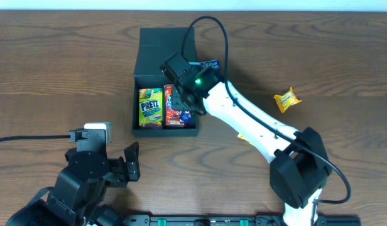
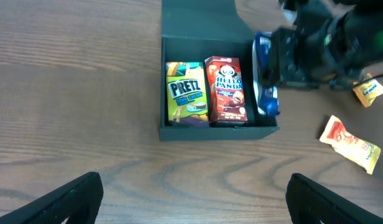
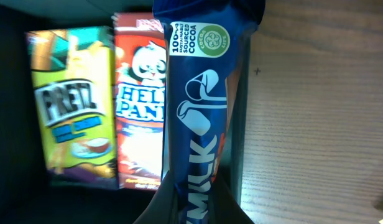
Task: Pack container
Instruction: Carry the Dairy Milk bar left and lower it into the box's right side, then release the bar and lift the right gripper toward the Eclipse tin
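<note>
- One dark box point(image 1: 163, 44) with a flap lid.
- Two snack cartons: one yellow-green Pretz carton point(image 1: 151, 107) and one red Hello Panda carton point(image 1: 174, 108).
- One blue chocolate packet point(image 3: 201, 112), which makes three snacks at the box in all.
- Two small yellow packets, the first yellow packet point(image 2: 369, 91) and the second yellow packet point(image 2: 351, 142), which has some red on it.
- Two robot arms: one white arm point(image 1: 250, 122) and one black arm point(image 1: 80, 182).
- Two tools: the left tool point(image 2: 194, 199) and the right tool point(image 3: 194, 208).
- One wooden worktop point(image 1: 55, 75).
</note>
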`<state>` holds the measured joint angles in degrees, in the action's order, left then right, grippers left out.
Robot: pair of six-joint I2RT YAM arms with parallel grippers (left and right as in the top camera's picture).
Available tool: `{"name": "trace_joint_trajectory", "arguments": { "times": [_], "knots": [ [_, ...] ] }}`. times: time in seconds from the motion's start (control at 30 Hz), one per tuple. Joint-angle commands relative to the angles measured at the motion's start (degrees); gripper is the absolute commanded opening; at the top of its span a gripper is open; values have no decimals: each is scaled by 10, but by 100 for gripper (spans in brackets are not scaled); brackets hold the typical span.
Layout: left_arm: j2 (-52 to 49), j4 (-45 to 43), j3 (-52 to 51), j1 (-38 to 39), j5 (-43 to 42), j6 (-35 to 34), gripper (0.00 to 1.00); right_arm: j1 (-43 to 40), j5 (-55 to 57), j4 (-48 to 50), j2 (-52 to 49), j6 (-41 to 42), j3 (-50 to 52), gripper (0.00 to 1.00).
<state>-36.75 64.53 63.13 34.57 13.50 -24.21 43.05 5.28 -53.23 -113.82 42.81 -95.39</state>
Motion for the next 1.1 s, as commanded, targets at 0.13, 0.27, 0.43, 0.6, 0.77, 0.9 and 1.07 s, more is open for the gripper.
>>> {"name": "trace_joint_trajectory", "arguments": {
  "times": [0.13,0.27,0.43,0.6,0.77,0.9,1.07],
  "knots": [
    [1,2,3,0,0,-7,95,4,19,41,12,-5,56,1],
    [1,2,3,0,0,-7,95,4,19,42,12,-5,63,30],
    [1,2,3,0,0,-7,95,4,19,44,12,-5,63,64],
    [1,2,3,0,0,-7,95,4,18,45,17,-5,58,63],
    [1,2,3,0,0,-6,95,4,18,51,35,-13,38,62],
    [1,2,3,0,0,-7,95,2,19,53,62,-38,9,62],
    [1,2,3,0,0,-7,95,-11,23,58,102,-57,-26,62]
  ]
}}
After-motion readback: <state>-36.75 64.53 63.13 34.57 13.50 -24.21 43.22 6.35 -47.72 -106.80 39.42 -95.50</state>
